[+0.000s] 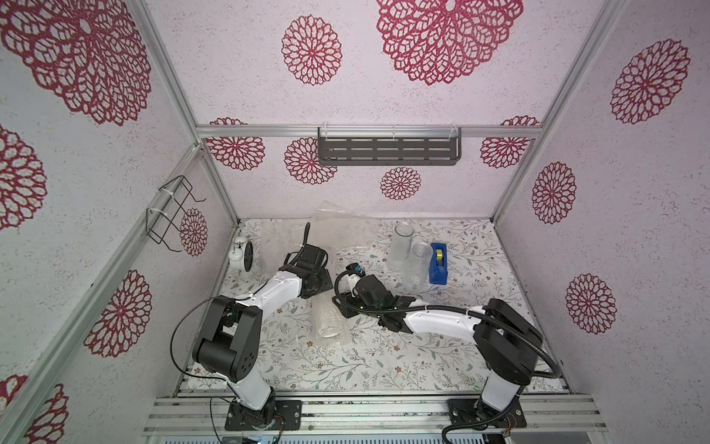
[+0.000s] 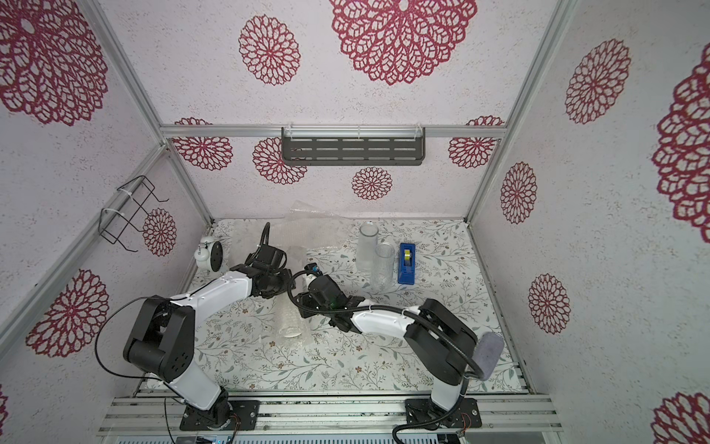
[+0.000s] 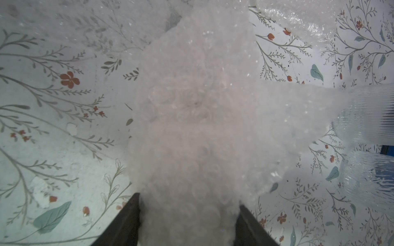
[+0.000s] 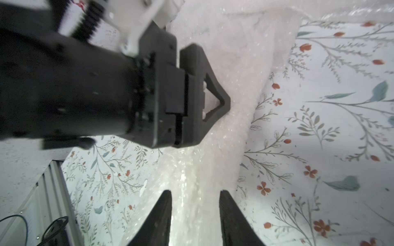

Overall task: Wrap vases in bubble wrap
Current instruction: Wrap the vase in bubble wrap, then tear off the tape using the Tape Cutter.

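The bubble wrap (image 3: 191, 106) likely handles light, soft and springy; hold bunched folds. The left end effector (image 3: 188, 200) grips one; the right end effector (image 4: 196, 191) stands open.

Wrap (image 3: 191, 127) fills the left wrist view, blurred, masking whatever sits between the left gripper (image 3: 188, 225) fingers, themselves cut off at the frame's edge; a firm pinch cannot be confirmed. A ribbed glass (image 3: 366, 115) is cut by the edge. Under wrap, a vase (image 1: 329, 333) shows only faintly in both top views. The right gripper (image 4: 195, 221) fingers are cropped too.
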You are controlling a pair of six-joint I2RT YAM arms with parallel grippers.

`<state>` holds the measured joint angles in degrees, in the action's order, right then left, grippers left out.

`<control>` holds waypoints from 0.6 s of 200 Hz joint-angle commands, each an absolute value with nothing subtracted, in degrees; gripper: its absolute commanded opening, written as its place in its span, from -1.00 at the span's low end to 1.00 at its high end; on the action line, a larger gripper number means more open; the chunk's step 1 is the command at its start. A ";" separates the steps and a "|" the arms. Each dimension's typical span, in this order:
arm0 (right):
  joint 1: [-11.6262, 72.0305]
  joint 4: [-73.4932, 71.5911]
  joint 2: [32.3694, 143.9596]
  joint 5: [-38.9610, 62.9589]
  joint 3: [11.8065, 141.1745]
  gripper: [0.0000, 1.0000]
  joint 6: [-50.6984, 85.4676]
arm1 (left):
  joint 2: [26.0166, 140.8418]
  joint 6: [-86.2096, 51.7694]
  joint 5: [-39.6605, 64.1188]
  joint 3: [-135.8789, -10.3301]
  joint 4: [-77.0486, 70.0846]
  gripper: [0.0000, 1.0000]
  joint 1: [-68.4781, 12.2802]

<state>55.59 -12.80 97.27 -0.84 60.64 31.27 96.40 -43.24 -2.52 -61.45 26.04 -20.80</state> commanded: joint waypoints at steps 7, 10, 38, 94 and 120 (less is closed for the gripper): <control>50.49 -6.70 86.52 -3.74 57.76 -0.20 26.57 | 97.78 -42.65 -2.77 -59.64 26.07 0.11 -21.00; 49.77 -6.08 85.39 -3.55 57.48 -0.20 26.21 | 97.81 -42.55 -2.74 -59.66 25.95 0.11 -21.01; 42.34 2.42 76.44 -2.01 57.13 -0.20 22.02 | 97.55 -41.99 -2.33 -59.33 25.08 0.10 -21.14; 15.67 11.84 68.80 9.75 55.61 -0.17 21.50 | 97.21 -40.05 -1.11 -59.50 23.67 0.10 -22.57; 2.75 10.83 73.68 18.93 55.16 -0.18 22.48 | 97.04 -39.24 -0.77 -59.40 23.47 0.10 -22.85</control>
